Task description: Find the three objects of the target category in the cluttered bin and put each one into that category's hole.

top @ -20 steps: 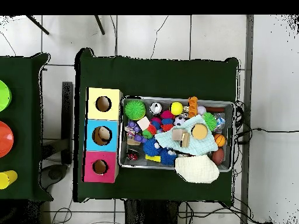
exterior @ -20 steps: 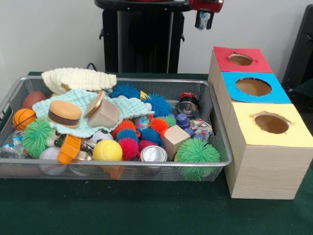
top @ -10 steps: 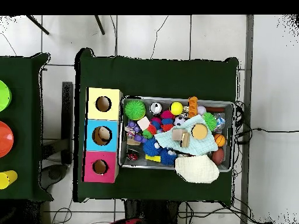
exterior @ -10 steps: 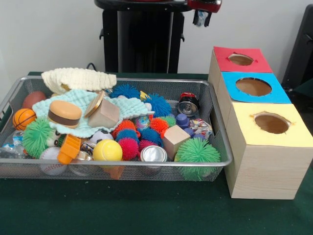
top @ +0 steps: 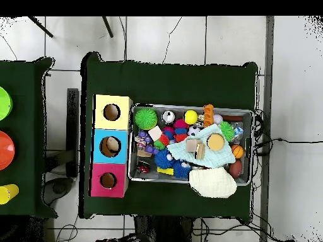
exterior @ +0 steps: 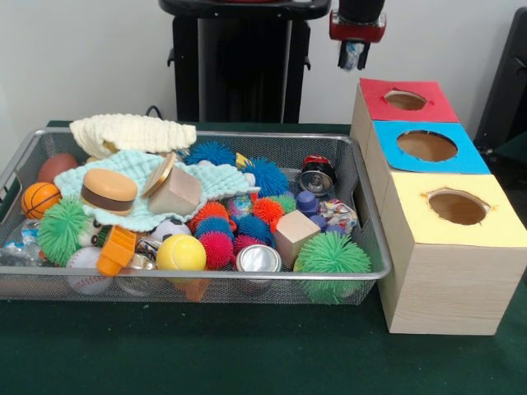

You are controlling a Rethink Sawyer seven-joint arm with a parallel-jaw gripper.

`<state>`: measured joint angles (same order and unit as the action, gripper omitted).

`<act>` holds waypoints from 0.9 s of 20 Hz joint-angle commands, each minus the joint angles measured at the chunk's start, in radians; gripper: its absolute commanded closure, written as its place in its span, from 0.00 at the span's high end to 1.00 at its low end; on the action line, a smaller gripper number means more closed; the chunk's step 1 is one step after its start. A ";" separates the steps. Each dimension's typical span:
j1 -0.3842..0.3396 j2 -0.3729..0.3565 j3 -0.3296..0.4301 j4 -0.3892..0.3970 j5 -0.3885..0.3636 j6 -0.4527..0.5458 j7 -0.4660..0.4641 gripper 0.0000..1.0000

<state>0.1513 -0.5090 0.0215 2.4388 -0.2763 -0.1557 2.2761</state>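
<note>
The gripper (exterior: pixel 352 54) has dropped lower above the red box (exterior: pixel 403 99); fingers hold a small blue-and-clear item. The bin (exterior: pixel 375 271) looks full; all sorting seemingly remains.

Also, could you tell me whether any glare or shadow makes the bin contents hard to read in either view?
Front view: even light, only a bright glint on the silver can lid, soft shadow under the bin. Overhead view: flat light, no glare, and the bin contents are small but can be told apart.
</note>
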 commanded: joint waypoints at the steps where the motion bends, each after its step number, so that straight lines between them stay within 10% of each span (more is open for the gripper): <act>1: 0.227 0.346 -0.117 0.027 -0.013 -0.486 0.322 0.00; 5: 0.544 0.606 -0.066 0.081 0.096 -0.839 0.529 0.00; 10: 0.913 0.691 0.206 0.189 0.403 -1.107 0.750 0.00; 18: 1.126 0.726 0.474 0.181 0.726 -1.251 0.840 0.00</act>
<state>1.2332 -0.1226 0.1361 2.4105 0.3701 -1.7498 2.7466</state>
